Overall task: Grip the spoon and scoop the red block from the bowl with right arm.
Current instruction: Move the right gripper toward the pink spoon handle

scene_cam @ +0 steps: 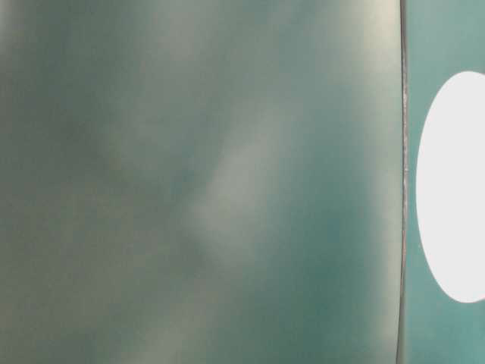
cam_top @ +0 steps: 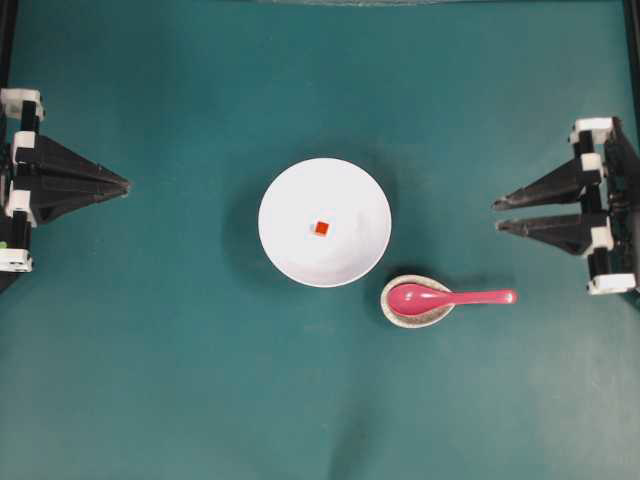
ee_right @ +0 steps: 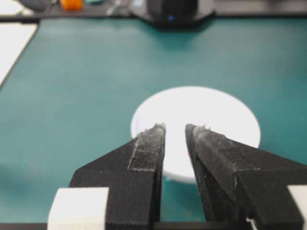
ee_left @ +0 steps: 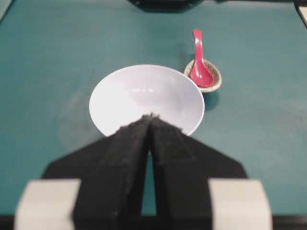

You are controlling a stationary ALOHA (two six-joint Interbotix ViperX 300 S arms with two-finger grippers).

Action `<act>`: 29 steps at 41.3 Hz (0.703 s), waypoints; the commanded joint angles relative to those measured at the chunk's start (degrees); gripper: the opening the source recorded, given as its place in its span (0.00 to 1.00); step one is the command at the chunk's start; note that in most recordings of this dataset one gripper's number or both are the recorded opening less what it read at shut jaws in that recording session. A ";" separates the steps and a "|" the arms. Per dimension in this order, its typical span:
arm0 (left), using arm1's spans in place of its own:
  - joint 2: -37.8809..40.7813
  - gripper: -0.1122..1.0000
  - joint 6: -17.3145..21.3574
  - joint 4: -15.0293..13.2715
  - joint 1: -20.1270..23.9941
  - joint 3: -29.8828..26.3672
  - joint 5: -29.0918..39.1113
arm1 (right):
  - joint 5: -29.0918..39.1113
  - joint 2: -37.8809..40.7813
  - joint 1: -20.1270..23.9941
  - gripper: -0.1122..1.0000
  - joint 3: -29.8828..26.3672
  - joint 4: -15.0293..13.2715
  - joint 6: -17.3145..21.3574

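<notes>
The white bowl (cam_top: 324,222) sits mid-table with the tiny red block (cam_top: 321,228) at its centre. The magenta spoon (cam_top: 450,297) lies to the bowl's lower right, its bowl end resting in a speckled spoon rest (cam_top: 416,312) and its handle pointing right. My right gripper (cam_top: 497,214) hovers at the right edge, well away from the spoon, open with nothing between its fingers; the right wrist view shows the bowl (ee_right: 196,124) beyond the gap at the right gripper (ee_right: 175,127). My left gripper (cam_top: 126,184) is shut at the far left, tips together in the left wrist view (ee_left: 151,116).
The teal mat (cam_top: 200,380) covers the whole table. In the left wrist view the spoon (ee_left: 199,60) and the spoon rest (ee_left: 217,82) lie beyond the bowl (ee_left: 129,96). The table-level view is mostly blur, with the bowl (scene_cam: 455,189) at its right edge.
</notes>
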 commanded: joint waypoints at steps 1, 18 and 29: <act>0.44 0.10 0.09 0.09 0.18 -1.32 0.44 | -2.46 1.32 0.70 0.40 -0.09 0.18 0.18; 0.44 0.10 0.53 0.18 0.18 -1.32 2.29 | -16.61 8.35 5.98 0.40 5.80 4.13 0.26; 0.44 0.10 0.35 0.09 0.18 -1.32 3.08 | -20.13 15.29 7.73 0.41 7.21 7.56 0.26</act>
